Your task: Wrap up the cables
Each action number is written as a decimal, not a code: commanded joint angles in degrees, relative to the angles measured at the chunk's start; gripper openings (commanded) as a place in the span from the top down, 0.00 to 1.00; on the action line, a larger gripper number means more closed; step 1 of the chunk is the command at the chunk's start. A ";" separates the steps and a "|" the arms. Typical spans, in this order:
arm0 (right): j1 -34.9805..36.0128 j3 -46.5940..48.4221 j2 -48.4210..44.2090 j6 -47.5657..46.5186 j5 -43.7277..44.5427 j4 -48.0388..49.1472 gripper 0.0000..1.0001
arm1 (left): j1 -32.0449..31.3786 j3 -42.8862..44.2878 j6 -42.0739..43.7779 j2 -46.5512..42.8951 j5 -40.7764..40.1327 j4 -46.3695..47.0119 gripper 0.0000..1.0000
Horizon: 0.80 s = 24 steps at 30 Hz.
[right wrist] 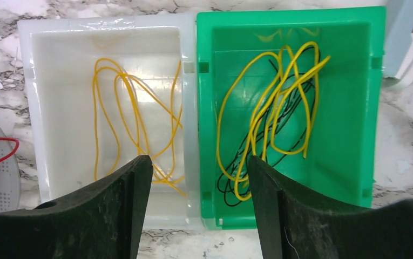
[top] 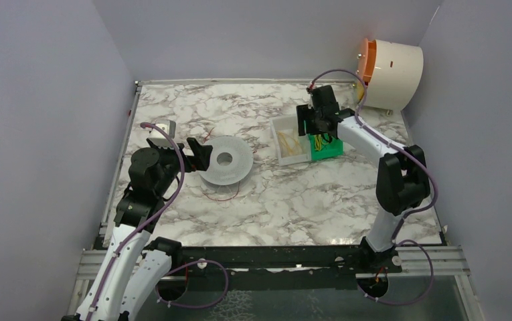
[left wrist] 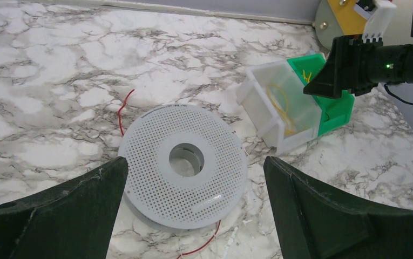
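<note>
Thin yellow cables point(right wrist: 95, 124) lie looped in a white bin point(right wrist: 28, 108). More yellow cables point(right wrist: 218, 129) and black ones point(right wrist: 306, 127) lie in the green bin point(right wrist: 350, 108) beside it. A red cable point(left wrist: 122, 113) runs under a white perforated spool point(left wrist: 215, 162), which lies flat left of the bins point(top: 225, 160). My left gripper point(left wrist: 193, 162) is open and empty, just short of the spool's near-left rim point(top: 196, 152). My right gripper point(right wrist: 200, 162) is open and empty, hovering over the near wall between the two bins point(top: 316, 124).
A large white cylinder with an orange end point(top: 393, 73) hangs at the back right corner. A small white block point(top: 164, 127) sits on my left arm's wrist. Grey walls close in the left, back and right sides.
</note>
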 commanded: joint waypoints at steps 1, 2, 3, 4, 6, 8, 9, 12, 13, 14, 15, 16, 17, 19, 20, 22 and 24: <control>-0.31 -0.72 2.59 2.10 -3.68 1.95 0.31 | -0.36 -0.36 -0.30 -0.29 1.23 1.02 0.01; -0.29 -0.70 2.94 2.31 -3.55 2.00 0.32 | -0.37 -0.36 -0.30 -0.26 1.20 1.05 0.01; -0.32 -0.74 3.21 2.54 -3.37 1.98 0.33 | -0.37 -0.38 -0.28 -0.26 1.19 0.98 0.01; -0.30 -0.70 3.49 2.67 -3.31 2.09 0.35 | -0.35 -0.36 -0.30 -0.27 1.18 1.04 0.01; -0.25 -0.79 3.84 2.73 -2.93 2.26 0.37 | -0.37 -0.33 -0.38 -0.29 1.10 1.05 0.01; -0.25 -0.71 4.55 2.91 -2.24 2.15 0.43 | -0.31 -0.34 -0.39 -0.33 1.10 1.01 0.01; -0.24 -0.75 4.82 2.97 -2.09 2.01 0.45 | -0.33 -0.36 -0.39 -0.33 1.10 1.00 0.01; -0.22 -0.30 5.51 3.30 -2.44 1.54 0.55 | -0.34 -0.34 -0.39 -0.41 1.01 1.00 0.01; -0.22 -0.12 5.52 3.50 -2.77 1.32 0.57 | -0.36 -0.42 -0.39 -0.38 1.02 1.02 0.01; -0.23 -0.13 5.58 3.66 -3.29 1.21 0.59 | -0.36 -0.40 -0.39 -0.31 1.01 1.04 0.01; -0.21 -0.16 5.37 3.92 -3.57 1.20 0.62 | -0.36 -0.42 -0.39 -0.32 1.03 0.99 0.01; -0.22 -0.19 5.21 4.22 -3.64 1.09 0.65 | -0.37 -0.44 -0.39 -0.39 1.01 1.01 0.01; -0.27 -0.19 5.11 4.46 -3.69 0.91 0.69 | -0.31 -0.44 -0.39 -0.42 1.01 0.98 0.01; -0.26 -0.57 4.64 5.30 -3.73 0.61 0.77 | -0.30 -0.45 -0.39 -0.49 1.01 1.05 0.01; -0.25 -0.84 4.32 5.94 -3.81 0.61 0.80 | -0.33 -0.37 -0.39 -0.45 1.05 1.02 0.01; -0.21 -1.55 3.44 6.94 -3.97 0.36 0.88 | -0.32 -0.36 -0.39 -0.52 1.01 1.05 0.01; -0.21 -2.41 2.42 8.91 -3.41 0.14 0.93 | -0.31 -0.36 -0.39 -0.59 1.01 1.00 0.01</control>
